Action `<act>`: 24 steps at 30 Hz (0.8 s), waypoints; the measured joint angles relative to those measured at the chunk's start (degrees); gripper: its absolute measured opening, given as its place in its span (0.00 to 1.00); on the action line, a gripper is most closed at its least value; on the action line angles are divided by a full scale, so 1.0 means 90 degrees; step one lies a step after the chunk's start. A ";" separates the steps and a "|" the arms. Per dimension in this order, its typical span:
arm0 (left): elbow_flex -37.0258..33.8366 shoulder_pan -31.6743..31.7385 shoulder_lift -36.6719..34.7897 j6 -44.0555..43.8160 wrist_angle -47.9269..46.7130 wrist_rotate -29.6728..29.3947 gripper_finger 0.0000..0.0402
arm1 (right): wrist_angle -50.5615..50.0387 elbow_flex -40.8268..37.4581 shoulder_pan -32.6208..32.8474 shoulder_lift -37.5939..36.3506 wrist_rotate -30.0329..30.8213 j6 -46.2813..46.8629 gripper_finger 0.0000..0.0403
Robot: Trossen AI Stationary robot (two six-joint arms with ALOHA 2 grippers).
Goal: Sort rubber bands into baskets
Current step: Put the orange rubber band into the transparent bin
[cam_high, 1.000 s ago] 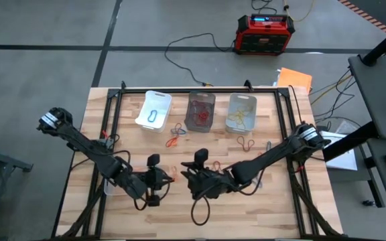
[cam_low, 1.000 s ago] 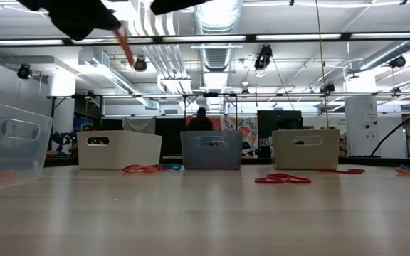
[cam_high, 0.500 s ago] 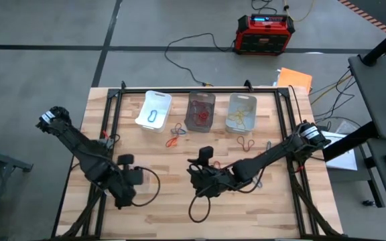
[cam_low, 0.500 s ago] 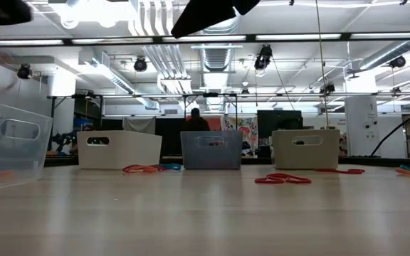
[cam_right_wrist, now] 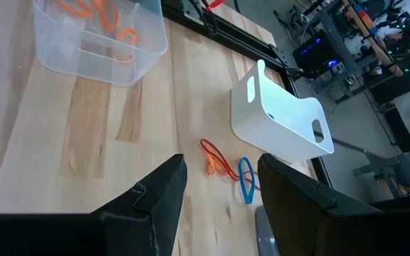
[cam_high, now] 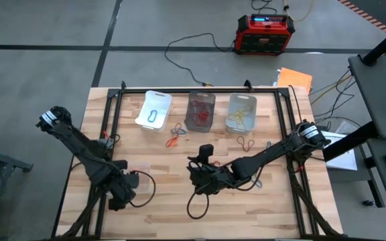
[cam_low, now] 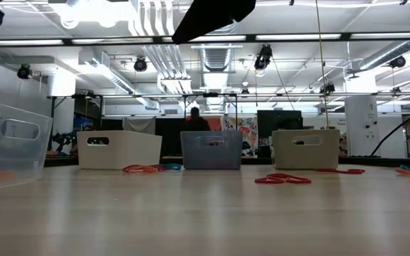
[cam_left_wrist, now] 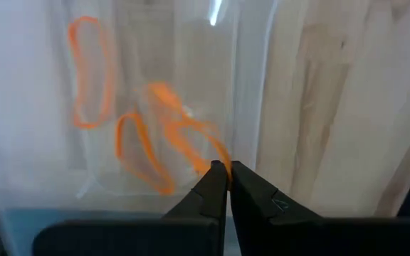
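Left gripper (cam_left_wrist: 226,171) (shut) above clear basket (cam_left_wrist: 119,85)

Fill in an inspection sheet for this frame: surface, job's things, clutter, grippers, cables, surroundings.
Surface: wooden table, bare boards in front.
Job's things: white basket, dark basket, clear basket in the far row; another clear basket holding orange bands; loose bands on the table.
Clutter: nothing seen.
Grippers: left gripper shut at the clear basket; right gripper open over the table.
Cables: black cable on the floor.
Surroundings: red-and-black box.
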 joint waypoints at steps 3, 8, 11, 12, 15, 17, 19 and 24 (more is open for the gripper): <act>-0.0177 0.0000 -0.0002 0.0005 0.0317 0.0121 0.00 | -0.0008 0.0000 -0.0002 0.0000 0.0000 0.0000 0.43; -0.0200 0.0000 -0.0006 0.0005 0.0481 0.0113 0.00 | -0.0020 -0.0004 -0.0002 0.0000 0.0000 0.0052 0.42; -0.0200 0.0000 -0.0006 0.0008 0.0482 -0.0058 0.00 | -0.0027 -0.0005 -0.0002 0.0000 0.0000 0.0065 0.43; -0.0200 0.0005 -0.0006 0.0008 0.0487 -0.0096 0.00 | -0.0027 -0.0005 -0.0002 0.0000 0.0000 0.0065 0.43; -0.0200 0.0015 -0.0006 0.0008 0.0524 -0.0354 0.00 | -0.0033 -0.0007 0.0000 0.0000 0.0000 0.0067 0.44; -0.0200 0.0022 -0.0006 0.0008 0.0524 -0.0522 0.00 | -0.0062 -0.0010 -0.0001 0.0000 0.0000 0.0068 0.43; -0.0200 0.0040 -0.0006 0.0008 0.0524 -0.0618 0.01 | -0.0100 -0.0010 -0.0002 0.0000 0.0000 0.0110 0.44; -0.0200 0.0056 -0.0006 0.0008 0.0522 -0.0745 0.07 | -0.0205 -0.0010 -0.0002 0.0000 0.0000 0.0212 0.43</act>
